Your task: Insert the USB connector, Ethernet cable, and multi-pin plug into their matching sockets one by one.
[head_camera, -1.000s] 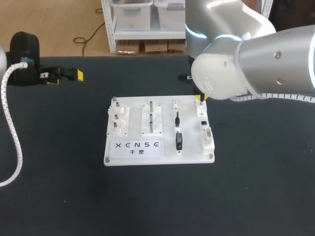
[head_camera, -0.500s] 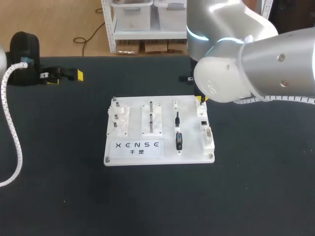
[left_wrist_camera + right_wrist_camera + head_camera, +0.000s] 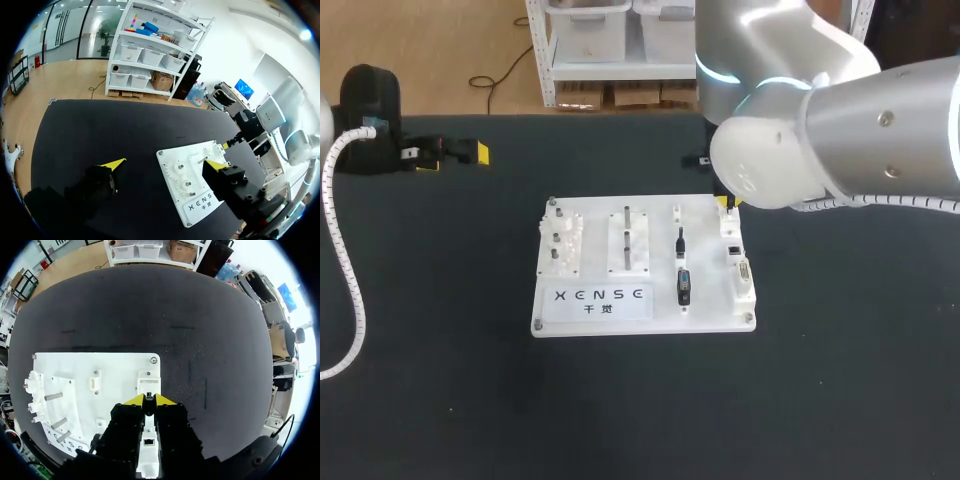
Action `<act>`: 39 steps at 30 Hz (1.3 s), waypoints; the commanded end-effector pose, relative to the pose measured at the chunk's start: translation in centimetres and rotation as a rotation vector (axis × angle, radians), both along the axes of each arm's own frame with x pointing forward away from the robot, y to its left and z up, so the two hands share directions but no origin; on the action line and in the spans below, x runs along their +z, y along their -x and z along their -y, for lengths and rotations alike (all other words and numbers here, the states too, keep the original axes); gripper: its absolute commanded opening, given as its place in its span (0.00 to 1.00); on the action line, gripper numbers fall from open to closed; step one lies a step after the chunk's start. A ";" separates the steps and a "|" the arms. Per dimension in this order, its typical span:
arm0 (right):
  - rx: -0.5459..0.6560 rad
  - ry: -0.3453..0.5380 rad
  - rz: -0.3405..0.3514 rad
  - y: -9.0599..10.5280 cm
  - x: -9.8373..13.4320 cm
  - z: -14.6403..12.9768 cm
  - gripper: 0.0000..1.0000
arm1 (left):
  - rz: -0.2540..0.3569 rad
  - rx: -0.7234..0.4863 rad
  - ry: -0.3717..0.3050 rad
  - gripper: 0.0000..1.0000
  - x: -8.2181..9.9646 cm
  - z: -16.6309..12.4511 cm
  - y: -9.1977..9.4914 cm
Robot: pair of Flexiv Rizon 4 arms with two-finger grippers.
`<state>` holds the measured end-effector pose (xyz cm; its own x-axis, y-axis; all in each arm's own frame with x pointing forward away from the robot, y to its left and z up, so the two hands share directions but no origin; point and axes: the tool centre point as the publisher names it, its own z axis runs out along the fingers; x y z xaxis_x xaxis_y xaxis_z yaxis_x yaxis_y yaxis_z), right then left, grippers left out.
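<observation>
- Nearest you, the blue-marked plug [image 3: 684,286] and the thin plug [image 3: 680,240] lie in their holders on the board [image 3: 710,295], just as they did a second ago. Neither is inserted yet.
- At the board's far right corner, the right gripper [image 3: 149,400] is pinched narrow on a small dark piece, by my reading the USB connector [image 3: 149,396]. It sits just at the far socket [image 3: 148,385].
- The right arm has only nudged right and then back left, while its yellow tip stays put. Take that as fine aligning, not a seated connector.
- Far left, the left gripper [image 3: 165,164] rests spread wide and empty, unmoved.
</observation>
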<state>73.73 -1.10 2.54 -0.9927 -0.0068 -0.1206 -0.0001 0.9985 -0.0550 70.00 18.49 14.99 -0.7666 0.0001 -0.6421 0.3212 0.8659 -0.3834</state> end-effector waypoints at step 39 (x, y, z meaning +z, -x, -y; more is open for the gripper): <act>-0.031 -0.023 0.003 -0.4 -0.3 0.0 0.00 | 0.000 0.000 0.000 1.00 0.0 0.0 0.0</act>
